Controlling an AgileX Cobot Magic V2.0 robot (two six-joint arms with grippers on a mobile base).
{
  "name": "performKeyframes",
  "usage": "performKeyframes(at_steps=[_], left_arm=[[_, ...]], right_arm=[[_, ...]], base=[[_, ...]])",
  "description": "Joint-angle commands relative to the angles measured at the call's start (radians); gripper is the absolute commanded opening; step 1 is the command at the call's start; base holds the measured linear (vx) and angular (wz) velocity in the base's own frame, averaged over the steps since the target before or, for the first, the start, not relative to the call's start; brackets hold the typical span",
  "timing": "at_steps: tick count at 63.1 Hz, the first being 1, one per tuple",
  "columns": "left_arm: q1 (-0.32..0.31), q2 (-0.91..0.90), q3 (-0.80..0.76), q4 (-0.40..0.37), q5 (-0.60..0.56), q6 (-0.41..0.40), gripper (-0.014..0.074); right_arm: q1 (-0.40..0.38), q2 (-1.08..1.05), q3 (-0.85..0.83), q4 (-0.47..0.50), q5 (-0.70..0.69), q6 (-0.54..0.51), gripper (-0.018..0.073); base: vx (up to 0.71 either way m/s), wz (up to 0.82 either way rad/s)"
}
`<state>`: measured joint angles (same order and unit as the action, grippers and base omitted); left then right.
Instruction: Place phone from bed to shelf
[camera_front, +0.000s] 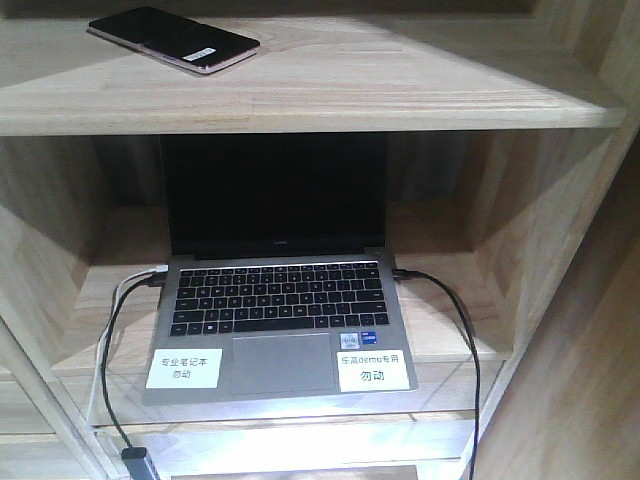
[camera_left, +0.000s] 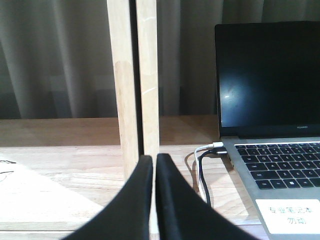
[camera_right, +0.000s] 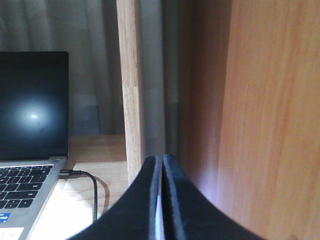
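Observation:
The phone (camera_front: 172, 39), glossy black with a rose-gold rim and a white sticker, lies flat on the upper board of the pale wooden shelf (camera_front: 420, 100), at the top left of the front view. No gripper touches it. In the left wrist view my left gripper (camera_left: 154, 162) is shut with nothing between its black fingers, facing a shelf upright (camera_left: 134, 90). My right gripper (camera_right: 163, 162) is likewise shut and empty in the right wrist view, facing another upright (camera_right: 131, 90). The bed is out of view.
An open grey laptop (camera_front: 280, 300) with a dark screen fills the compartment below the phone. A white cable (camera_front: 125, 285) and a black cable (camera_front: 465, 350) run from its sides. A brown wooden panel (camera_right: 270, 120) stands close on the right.

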<state>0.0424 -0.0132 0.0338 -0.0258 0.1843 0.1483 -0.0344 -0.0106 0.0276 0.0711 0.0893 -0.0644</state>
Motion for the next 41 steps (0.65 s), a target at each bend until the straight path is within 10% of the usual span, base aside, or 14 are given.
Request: performKeyframes(at_steps=[1,41], left_arm=[[-0.004,-0.013,-0.021,-0.009,-0.072,-0.006,0.0001],[-0.004,-0.013,-0.021,-0.009,-0.072,-0.006,0.0001]], right_arm=[[-0.006,-0.013,0.005,-0.007,-0.074,0.000,-0.0005],[-0.006,-0.013,0.005,-0.007,-0.074,0.000,-0.0005]], base=[[0.00,0.00],[0.00,0.00]])
